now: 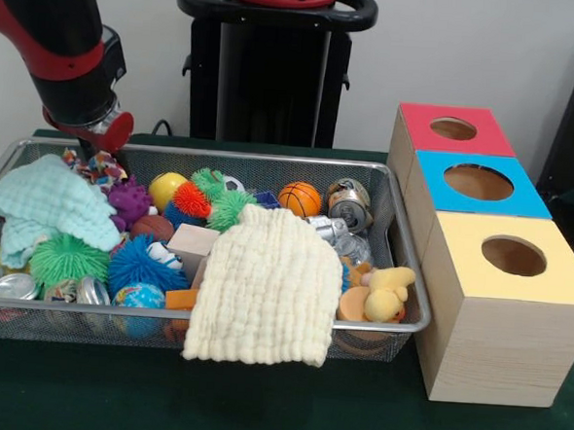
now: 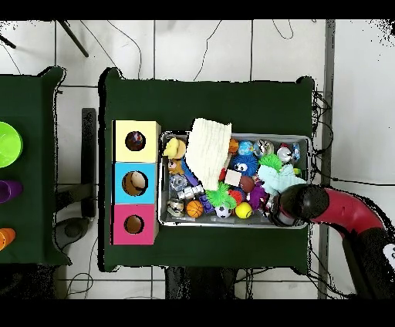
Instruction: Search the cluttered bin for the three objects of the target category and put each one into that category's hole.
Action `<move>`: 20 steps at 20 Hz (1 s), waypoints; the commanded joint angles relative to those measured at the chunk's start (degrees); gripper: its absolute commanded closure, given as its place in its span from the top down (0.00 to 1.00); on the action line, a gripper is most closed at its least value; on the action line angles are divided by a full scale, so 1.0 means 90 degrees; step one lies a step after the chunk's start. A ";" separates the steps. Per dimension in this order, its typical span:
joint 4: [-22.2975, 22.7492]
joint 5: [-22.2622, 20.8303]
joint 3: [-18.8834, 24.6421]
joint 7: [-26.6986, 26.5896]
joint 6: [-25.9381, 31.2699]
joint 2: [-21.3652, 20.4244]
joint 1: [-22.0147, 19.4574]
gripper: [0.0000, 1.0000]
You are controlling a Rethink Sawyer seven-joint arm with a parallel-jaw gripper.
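We see a dark green table [image 1: 256,408], a plain white wall [image 1: 443,49], and pale tiled floor [image 2: 200,46].

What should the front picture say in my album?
Red robot arm dips into a toy-filled wire bin beside three colored boxes with holes.

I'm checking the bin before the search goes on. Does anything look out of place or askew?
Yes. The pale yellow cloth is not lying fully inside the wire bin: it drapes over the bin's front rim and hangs down outside. It covers some of the toys. A mint cloth lies bunched over the toys near the gripper.
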 commanded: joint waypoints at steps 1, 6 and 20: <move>-0.0182 0.0088 0.0332 -0.0425 -0.0585 0.0201 -0.0088 1.00; -0.0096 0.0338 0.0240 -0.0142 -0.0263 -0.0003 0.0014 1.00; 0.0046 0.0782 0.0074 -0.0058 0.0286 -0.0597 0.0145 1.00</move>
